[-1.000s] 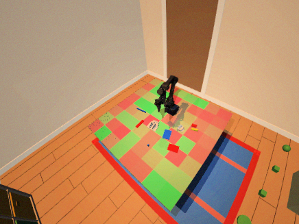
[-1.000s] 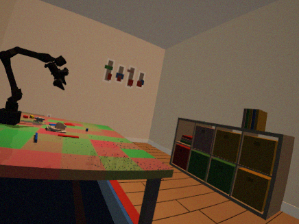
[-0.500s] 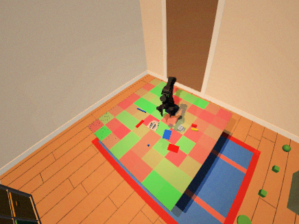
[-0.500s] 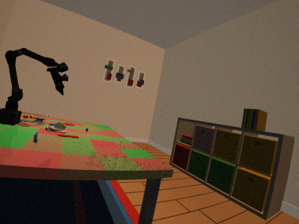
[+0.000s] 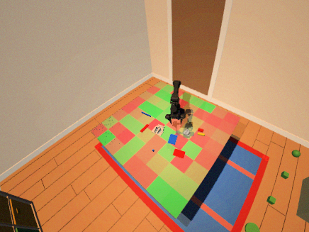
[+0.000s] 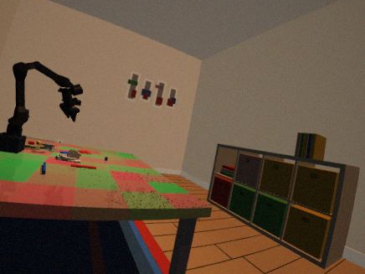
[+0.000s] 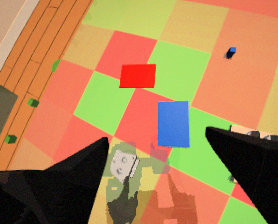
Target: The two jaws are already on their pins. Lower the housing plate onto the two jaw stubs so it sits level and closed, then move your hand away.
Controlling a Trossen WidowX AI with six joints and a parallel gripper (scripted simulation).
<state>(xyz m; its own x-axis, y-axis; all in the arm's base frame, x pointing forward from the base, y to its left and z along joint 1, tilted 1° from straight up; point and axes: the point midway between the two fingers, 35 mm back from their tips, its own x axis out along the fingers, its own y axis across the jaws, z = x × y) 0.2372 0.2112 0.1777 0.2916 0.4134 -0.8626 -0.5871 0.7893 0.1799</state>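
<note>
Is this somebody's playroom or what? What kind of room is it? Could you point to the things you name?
It looks like a playroom or classroom, though I can't be sure. There's a bright patchwork table top [image 5: 164,192] [image 6: 94,173], a cubby shelf [image 6: 342,215] with colored bins, and green balls and blocks [image 5: 285,174] on the wooden floor [image 5: 71,172] [image 6: 201,228].

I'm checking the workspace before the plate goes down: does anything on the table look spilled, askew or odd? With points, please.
Yes: dark specks lie scattered over the checkered tabletop [image 5: 136,168] [image 6: 94,194] near one corner, like spilled grit, though they could be surface marking. Nothing looks plainly damaged or tipped over.
</note>
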